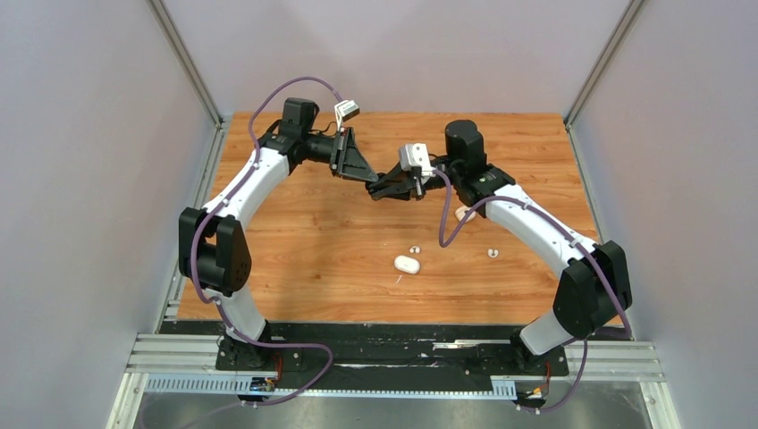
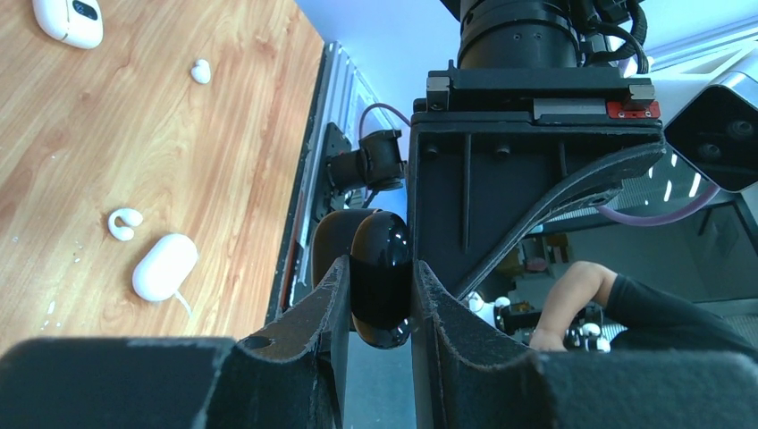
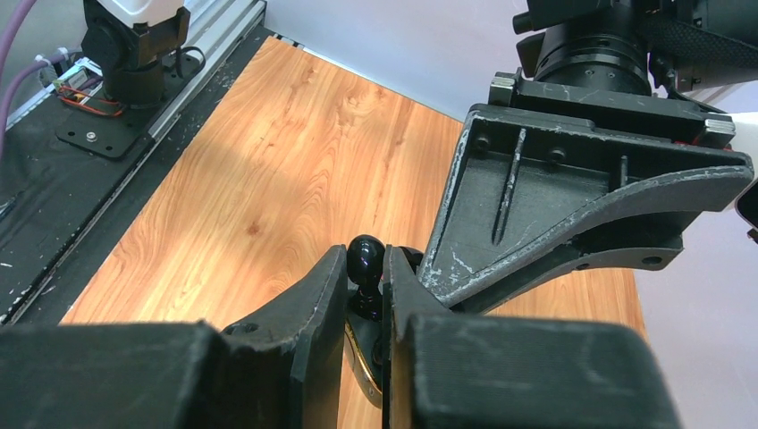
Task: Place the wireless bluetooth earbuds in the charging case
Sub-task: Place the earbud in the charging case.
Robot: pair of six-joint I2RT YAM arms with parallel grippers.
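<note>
My left gripper point(image 1: 368, 176) is held above the far middle of the table and is shut on a glossy black charging case point(image 2: 381, 273), which stands on edge between the fingers. My right gripper point(image 1: 384, 189) meets it tip to tip and is shut on a black earbud point(image 3: 366, 257) with a round head; the left gripper's finger point(image 3: 572, 206) is right beside it. In the right wrist view the black case is mostly hidden behind that finger. A white earbud point(image 1: 414, 249) lies on the table near a white case point(image 1: 407, 264), and another white earbud point(image 1: 492, 253) lies to the right.
The wooden table point(image 1: 304, 241) has grey walls on three sides. A pale case point(image 1: 462, 214) lies partly under the right arm. In the left wrist view a white hooked earbud point(image 2: 124, 222) lies beside a white case point(image 2: 165, 265), with another earbud point(image 2: 200, 71) and case point(image 2: 69, 20) farther off.
</note>
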